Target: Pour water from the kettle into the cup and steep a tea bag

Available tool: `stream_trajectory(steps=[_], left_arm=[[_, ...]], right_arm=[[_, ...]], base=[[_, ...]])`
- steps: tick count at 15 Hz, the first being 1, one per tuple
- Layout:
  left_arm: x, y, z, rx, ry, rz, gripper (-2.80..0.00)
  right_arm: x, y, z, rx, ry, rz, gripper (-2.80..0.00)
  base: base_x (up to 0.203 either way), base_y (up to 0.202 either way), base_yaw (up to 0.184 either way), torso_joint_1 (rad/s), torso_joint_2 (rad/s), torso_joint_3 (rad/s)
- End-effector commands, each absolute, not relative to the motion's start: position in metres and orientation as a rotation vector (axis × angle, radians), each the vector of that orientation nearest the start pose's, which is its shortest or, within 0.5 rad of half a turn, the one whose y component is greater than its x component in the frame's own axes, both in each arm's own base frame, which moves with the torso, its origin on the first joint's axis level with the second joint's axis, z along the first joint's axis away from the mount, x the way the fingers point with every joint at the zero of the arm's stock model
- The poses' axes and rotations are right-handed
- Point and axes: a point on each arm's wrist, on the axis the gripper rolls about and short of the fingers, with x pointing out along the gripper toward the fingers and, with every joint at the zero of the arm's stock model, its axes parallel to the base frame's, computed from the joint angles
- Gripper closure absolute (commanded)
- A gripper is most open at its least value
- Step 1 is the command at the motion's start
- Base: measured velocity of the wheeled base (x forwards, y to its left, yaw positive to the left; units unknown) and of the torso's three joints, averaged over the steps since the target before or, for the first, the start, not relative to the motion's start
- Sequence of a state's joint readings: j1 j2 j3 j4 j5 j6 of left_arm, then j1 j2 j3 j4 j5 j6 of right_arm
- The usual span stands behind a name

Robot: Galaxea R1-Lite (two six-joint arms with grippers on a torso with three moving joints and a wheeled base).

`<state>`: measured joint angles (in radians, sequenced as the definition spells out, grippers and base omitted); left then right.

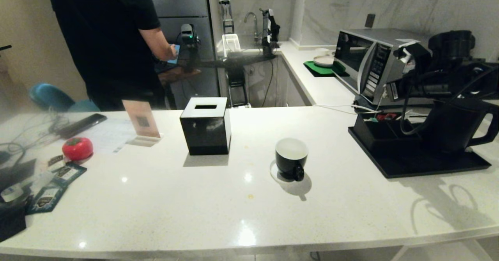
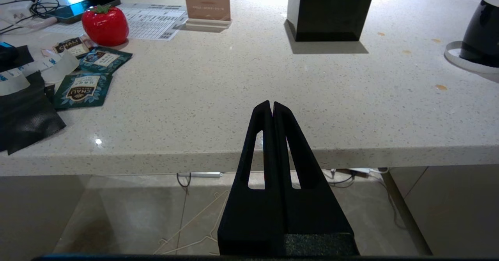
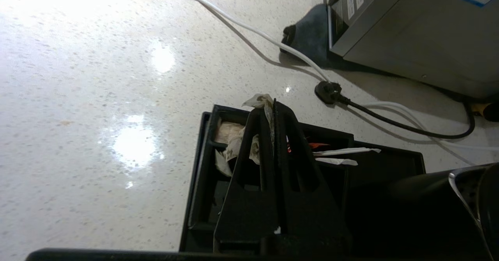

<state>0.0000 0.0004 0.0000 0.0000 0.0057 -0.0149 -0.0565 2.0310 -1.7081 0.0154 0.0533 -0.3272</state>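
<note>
Head view: high, looks forward and down across counter [image 1: 195,198], wide and distant. Left wrist view: low, off counter's near edge, faces level over it toward far side; shares cup [image 2: 481,34] and tissue box [image 2: 329,9] with head view. Right wrist view: close above tray [image 3: 195,198], angled down; shares tray, microwave [image 3: 409,27] with head view.

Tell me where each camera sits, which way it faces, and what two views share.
Head: high, facing forward and down at the counter; right arm above the tray.
Left wrist: level with the counter edge, facing across it; shut left gripper.
Right wrist: above the tray, facing down; right gripper pinching a tea bag.
Head and left wrist share the cup.
</note>
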Motion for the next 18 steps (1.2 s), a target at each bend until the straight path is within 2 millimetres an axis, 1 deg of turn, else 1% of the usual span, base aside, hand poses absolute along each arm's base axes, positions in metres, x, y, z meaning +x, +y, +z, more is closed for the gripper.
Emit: stream_trajectory(steps=[1,5,10,12,15,18], left_arm=[[-0.023,0.0,0.075,-0.015,0.0,0.006,0.0],[-0.023,0.0,0.075,-0.015,0.0,0.006,0.0],[-0.023,0.0,0.075,-0.015,0.0,0.006,0.0],[-0.023,0.0,0.075,-0.015,0.0,0.006,0.0],[-0.023,0.0,0.075,-0.015,0.0,0.006,0.0],[-0.023,0.0,0.075,-0.015,0.0,0.006,0.0]], right_arm=[[0.405,-0.018,0.264,-0.311,0.302,0.057,0.0],[0.387,-0.002,0.281,-0.264,0.21,0.075,0.0],[0.37,0.007,0.299,-0.233,0.158,0.087,0.0],[0.365,0.008,0.303,-0.223,0.149,0.091,0.0],[0.357,0.021,0.305,-0.184,0.118,0.121,0.0],[0.354,0.026,0.308,-0.176,0.094,0.134,0.0]], base=[[0.0,0.0,0.0,0.0,0.0,0.0],[0.0,0.0,0.0,0.0,0.0,0.0],[0.0,0.0,0.0,0.0,0.0,0.0],[0.0,0.0,0.0,0.0,0.0,0.0],[0.0,0.0,0.0,0.0,0.0,0.0],[0.0,0.0,0.0,0.0,0.0,0.0]])
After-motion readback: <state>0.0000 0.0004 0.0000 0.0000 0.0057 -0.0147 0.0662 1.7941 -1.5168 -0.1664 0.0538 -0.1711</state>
